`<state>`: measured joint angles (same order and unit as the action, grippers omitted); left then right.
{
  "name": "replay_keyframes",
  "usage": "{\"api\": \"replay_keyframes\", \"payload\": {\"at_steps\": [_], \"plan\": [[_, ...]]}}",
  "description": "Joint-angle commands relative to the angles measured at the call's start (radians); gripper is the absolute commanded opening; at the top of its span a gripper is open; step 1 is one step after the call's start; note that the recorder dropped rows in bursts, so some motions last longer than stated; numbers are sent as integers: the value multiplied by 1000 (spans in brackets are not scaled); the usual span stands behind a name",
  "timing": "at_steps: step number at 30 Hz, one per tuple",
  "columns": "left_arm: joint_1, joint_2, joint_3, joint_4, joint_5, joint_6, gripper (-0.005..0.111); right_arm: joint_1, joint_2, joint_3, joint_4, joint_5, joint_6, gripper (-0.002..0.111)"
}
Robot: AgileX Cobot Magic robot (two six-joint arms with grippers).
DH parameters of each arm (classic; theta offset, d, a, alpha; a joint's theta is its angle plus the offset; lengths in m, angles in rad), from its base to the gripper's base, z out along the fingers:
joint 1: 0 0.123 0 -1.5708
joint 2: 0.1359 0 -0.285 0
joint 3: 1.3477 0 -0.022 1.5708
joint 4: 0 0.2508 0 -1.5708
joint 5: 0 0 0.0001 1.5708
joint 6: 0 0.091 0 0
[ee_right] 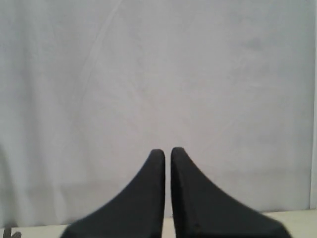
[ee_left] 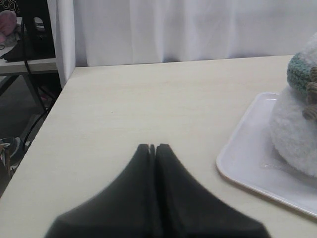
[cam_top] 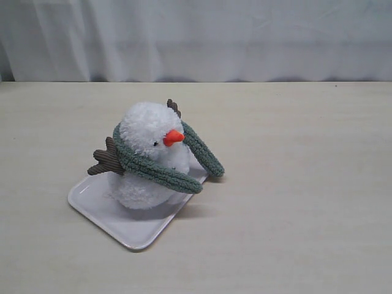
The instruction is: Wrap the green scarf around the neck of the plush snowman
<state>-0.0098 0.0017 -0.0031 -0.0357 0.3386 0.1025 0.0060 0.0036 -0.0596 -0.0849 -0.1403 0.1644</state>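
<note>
The plush snowman [cam_top: 147, 156] sits upright on a white tray [cam_top: 98, 208], orange nose pointing right. The green scarf [cam_top: 156, 168] lies round its neck, one end across its front, the other end [cam_top: 205, 153] hanging down its right side onto the table. Neither arm shows in the exterior view. In the left wrist view my left gripper [ee_left: 152, 147] is shut and empty over bare table, well apart from the tray [ee_left: 247, 148] and the snowman [ee_left: 297, 134], where a bit of scarf [ee_left: 299, 69] shows. My right gripper [ee_right: 167, 150] is shut with a thin gap, holding nothing, facing the curtain.
A white curtain [cam_top: 196, 37] hangs along the table's far edge. The table's left edge [ee_left: 42, 129] drops off to a dark stand and cables [ee_left: 29, 44] on the floor side. Light wooden tabletop [cam_top: 306, 214] surrounds the tray.
</note>
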Motion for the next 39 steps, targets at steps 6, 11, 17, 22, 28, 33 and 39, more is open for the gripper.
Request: {"api": "replay_keyframes", "payload": {"at_steps": [6,11,17,22,28,33,39], "plan": [[-3,-2,3,-1,-15,1,0,-3,-4,60,3,52,1,4],[-3,-2,3,-1,-15,1,0,-3,-4,60,3,95,1,4],[-3,-2,3,-1,-15,1,0,-3,-4,60,3,93,1,4],[-3,-2,3,-1,-15,1,0,-3,-4,60,3,93,1,4],[-3,-2,3,-1,-15,1,0,-3,-4,60,3,100,1,4],[-3,-2,3,-1,-15,1,0,-3,-4,60,3,127,1,4],[-3,-2,3,-4,-15,1,0,-3,-4,60,3,131,1,4]]}}
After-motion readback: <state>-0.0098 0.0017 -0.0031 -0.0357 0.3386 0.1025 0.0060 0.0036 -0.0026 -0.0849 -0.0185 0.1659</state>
